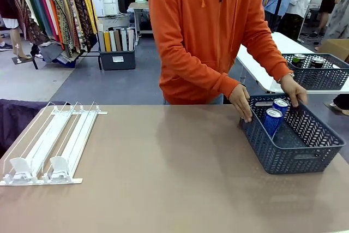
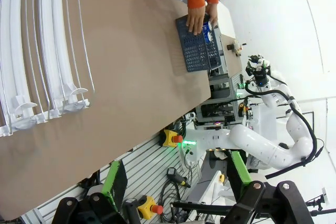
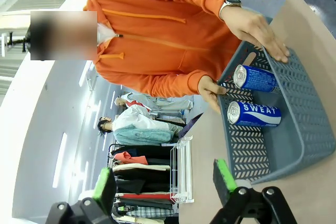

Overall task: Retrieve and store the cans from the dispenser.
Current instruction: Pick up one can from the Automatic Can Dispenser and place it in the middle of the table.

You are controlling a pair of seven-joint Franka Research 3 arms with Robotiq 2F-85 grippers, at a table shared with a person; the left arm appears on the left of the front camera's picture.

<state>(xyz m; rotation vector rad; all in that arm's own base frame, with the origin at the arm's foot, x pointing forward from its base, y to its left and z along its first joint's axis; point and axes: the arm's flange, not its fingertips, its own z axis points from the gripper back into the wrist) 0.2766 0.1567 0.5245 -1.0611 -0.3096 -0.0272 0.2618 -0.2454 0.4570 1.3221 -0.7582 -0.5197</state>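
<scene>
So at this point your dispenser (image 1: 52, 143) sat bare on the left of the tabletop (image 1: 163, 178), no cans in its lanes. The two blue cans (image 1: 276, 114) stood in the grey basket (image 1: 294, 145) on the right, with the person's hands (image 1: 240, 101) on its far rim. Your left end effector (image 2: 176, 182) hung off the near edge, jaws wide apart, holding nothing. Your right end effector (image 3: 163, 179) was also spread wide and empty, looking at the basket. My worry: if you'd sent the right arm in while those hands were on the basket, you could've bumped fingers or knocked a can over. Also nothing left to pull from the rack, so a reach there would grab air.
</scene>
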